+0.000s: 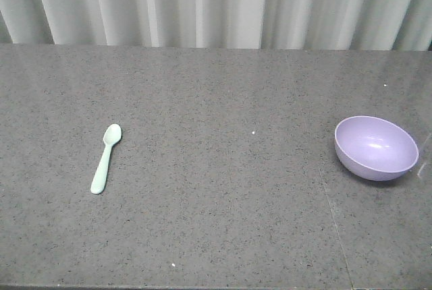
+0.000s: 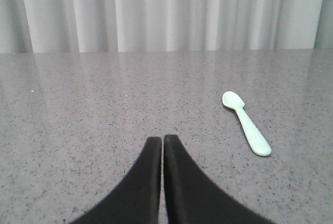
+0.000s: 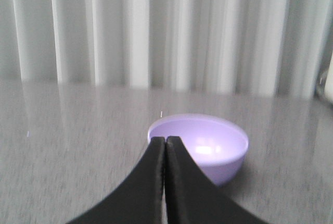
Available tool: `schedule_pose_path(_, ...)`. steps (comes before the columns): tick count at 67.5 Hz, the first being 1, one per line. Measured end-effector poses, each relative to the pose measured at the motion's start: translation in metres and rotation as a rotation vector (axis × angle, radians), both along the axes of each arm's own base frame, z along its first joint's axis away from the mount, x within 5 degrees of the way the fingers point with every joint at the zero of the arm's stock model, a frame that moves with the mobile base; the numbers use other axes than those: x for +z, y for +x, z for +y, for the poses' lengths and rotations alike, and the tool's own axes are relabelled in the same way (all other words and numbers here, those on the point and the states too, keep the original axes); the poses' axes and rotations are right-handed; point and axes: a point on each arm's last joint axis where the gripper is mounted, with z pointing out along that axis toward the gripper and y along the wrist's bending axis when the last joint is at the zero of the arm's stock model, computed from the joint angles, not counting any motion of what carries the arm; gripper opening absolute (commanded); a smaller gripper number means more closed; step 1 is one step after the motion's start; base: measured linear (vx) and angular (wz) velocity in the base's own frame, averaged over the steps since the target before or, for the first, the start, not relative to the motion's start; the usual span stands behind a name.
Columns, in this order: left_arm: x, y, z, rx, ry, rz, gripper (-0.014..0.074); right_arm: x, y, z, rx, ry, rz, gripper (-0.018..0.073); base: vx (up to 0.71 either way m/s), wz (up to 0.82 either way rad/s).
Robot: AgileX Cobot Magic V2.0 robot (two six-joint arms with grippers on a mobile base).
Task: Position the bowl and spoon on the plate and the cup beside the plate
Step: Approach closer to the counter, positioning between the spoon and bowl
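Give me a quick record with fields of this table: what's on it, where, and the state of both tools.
table: grey speckled stone
spoon: lying flat, left side
bowl: empty, right side, apart from spoon
plate: not in view
cup: not in view
left tool: shut, empty, spoon ahead to its right
right tool: shut, empty, bowl just ahead

Grey speckled table [image 1: 216, 101], white curtain [image 1: 216, 3] behind
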Motion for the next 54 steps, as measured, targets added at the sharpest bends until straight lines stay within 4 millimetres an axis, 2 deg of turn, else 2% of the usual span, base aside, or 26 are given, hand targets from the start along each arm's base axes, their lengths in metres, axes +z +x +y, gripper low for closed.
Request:
schedule_pose_path(7, 0.016, -0.001, -0.001, -0.013, -0.012, -0.164, -0.0006, 0.017, -0.003, -0.001, -0.008, 0.017, -0.189, -0.0006, 0.0, 0.0)
schedule_pose_path(8, 0.028, -0.002, -0.002, -0.021, -0.038, -0.252, -0.0006, 0.027, -0.006, -0.002, -0.014, 0.031, -0.295, -0.0006, 0.0, 0.0)
schedule_pose_path(13, 0.069, -0.013, -0.003, -0.043, -0.083, -0.462, -0.0006, 0.065, -0.022, -0.006, -0.055, 0.036, -0.587, -0.0006, 0.0, 0.0)
schedule_pose_path(16, 0.099, -0.024, -0.003, -0.054, -0.077, -0.577, -0.0006, 0.1, -0.039, -0.011, -0.096, 0.053, -0.782, -0.0006, 0.0, -0.01)
schedule_pose_path(18, 0.126, -0.034, -0.004, -0.059, -0.045, -0.662, -0.0006, 0.124, -0.05, -0.014, -0.125, 0.086, -0.881, -0.0006, 0.0, -0.01)
schedule_pose_path(20, 0.149, -0.04, -0.006, -0.059, -0.001, -0.712, -0.0006, 0.148, -0.057, -0.018, -0.141, 0.121, -0.93, -0.0006, 0.0, 0.0)
schedule_pose_path(24, 0.187, -0.042, -0.007, -0.054, 0.087, -0.751, -0.0006, 0.193, -0.065, -0.021, -0.149, 0.157, -0.93, -0.0006, 0.0, 0.0)
schedule_pose_path(27, 0.216, -0.04, -0.008, -0.047, 0.133, -0.763, -0.0006, 0.219, -0.053, -0.017, -0.131, 0.114, -0.795, -0.0006, 0.0, 0.0)
schedule_pose_path(32, 0.248, -0.014, -0.007, -0.059, 0.098, -0.683, -0.0006, 0.251, -0.023, -0.005, -0.067, -0.063, -0.512, -0.0006, 0.0, 0.0)
schedule_pose_path(38, 0.258, 0.031, -0.007, -0.087, 0.008, -0.498, -0.0006, 0.257, 0.021, 0.01, 0.041, -0.28, -0.175, -0.0006, 0.0, 0.0)
schedule_pose_path(43, 0.247, 0.072, -0.01, -0.098, -0.048, -0.327, -0.0006, 0.247, 0.057, 0.018, 0.12, -0.367, 0.032, -0.0006, 0.0, 0.0)
schedule_pose_path(49, 0.224, 0.11, -0.012, -0.087, -0.082, -0.148, -0.0006, 0.231, 0.089, 0.026, 0.187, -0.312, 0.192, -0.0006, 0.0, 0.0)
schedule_pose_path(54, 0.211, 0.13, -0.013, -0.081, -0.086, -0.063, -0.0006, 0.222, 0.108, 0.03, 0.22, -0.208, 0.262, -0.0006, 0.0, 0.0)
